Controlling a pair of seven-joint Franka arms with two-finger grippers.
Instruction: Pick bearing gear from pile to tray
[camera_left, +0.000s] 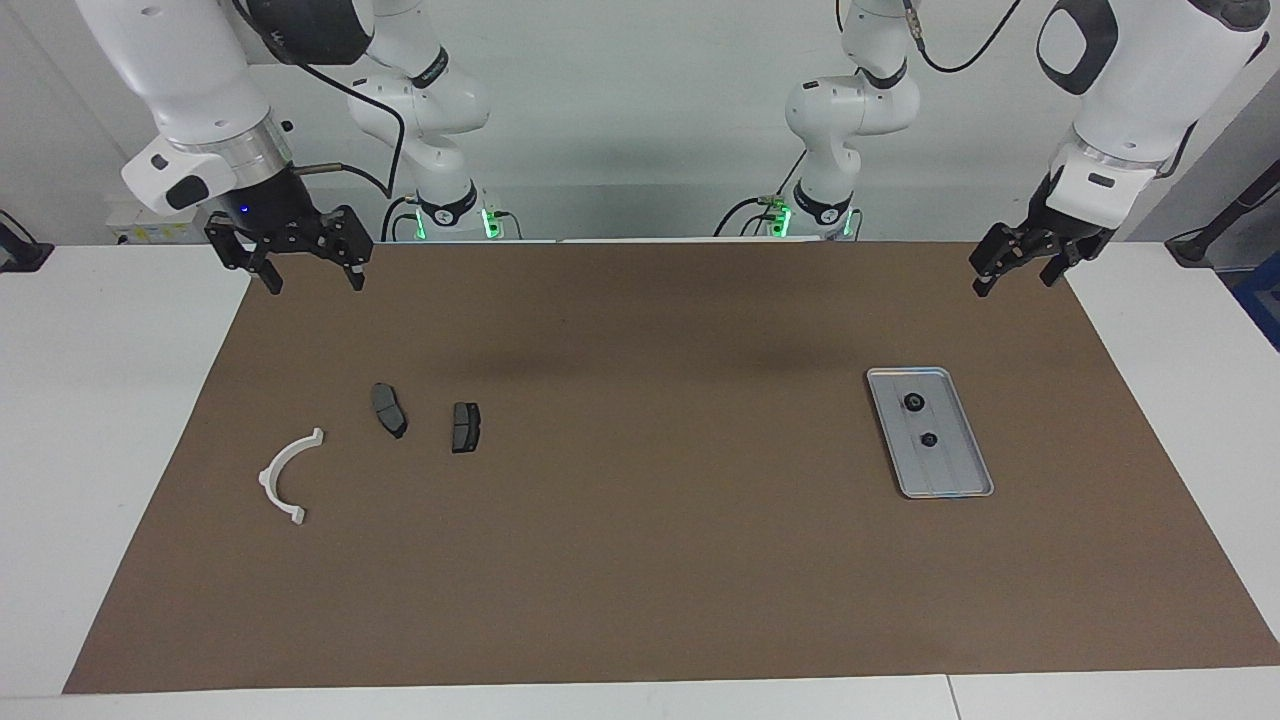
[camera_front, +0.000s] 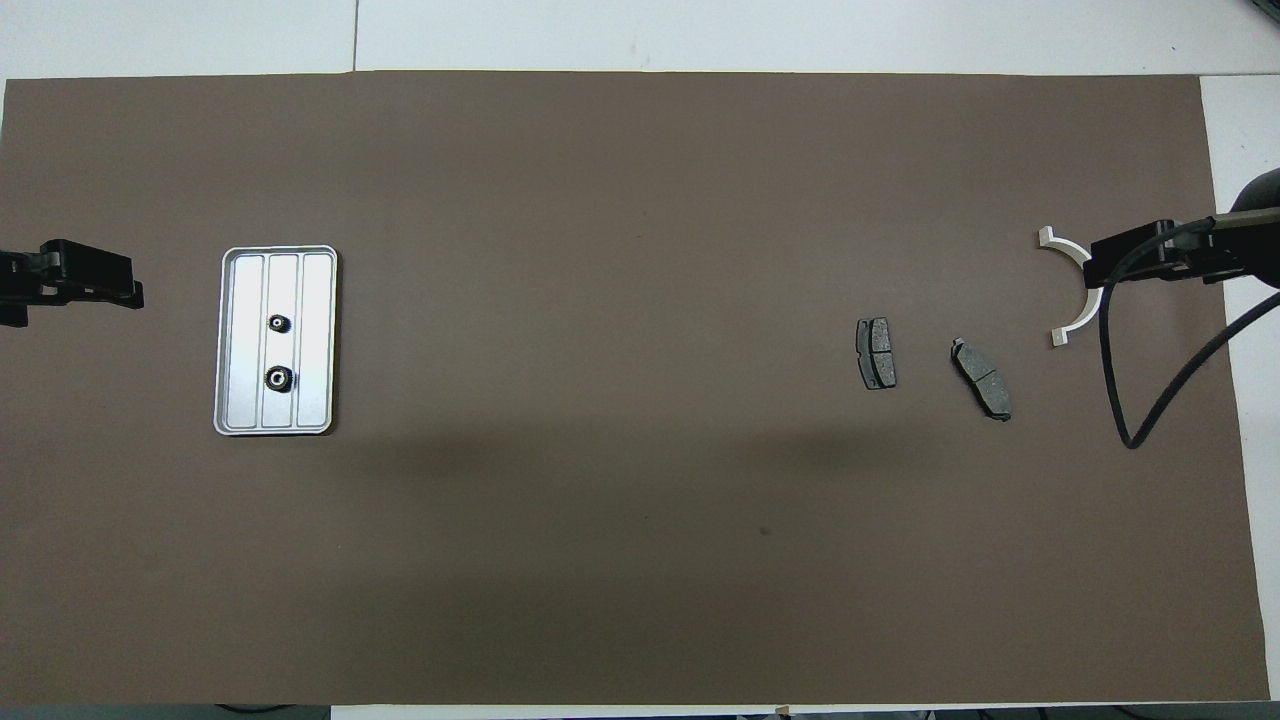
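Observation:
The silver tray (camera_left: 955, 465) (camera_front: 315, 340) lies toward the left arm's end of the table. Two small black bearing gears (camera_left: 913, 402) (camera_left: 928, 439) (camera_front: 279, 323) (camera_front: 279, 378) rest in it. The pile toward the right arm's end holds a white half-ring (camera_left: 268, 475) (camera_front: 1080, 320) and two dark brake pads (camera_left: 389, 410) (camera_left: 465, 427) (camera_front: 876, 353) (camera_front: 982, 378). My right gripper (camera_left: 313, 282) (camera_front: 1100, 265) hangs open and empty, high above the mat; from overhead it covers part of the half-ring. My left gripper (camera_left: 1012, 280) (camera_front: 120, 285) is open and empty above the mat's edge, beside the tray.
A brown mat (camera_left: 640, 560) covers most of the white table. A black cable (camera_front: 1125, 400) from the right arm loops over the mat near the half-ring. Both arm bases stand at the robots' edge of the table.

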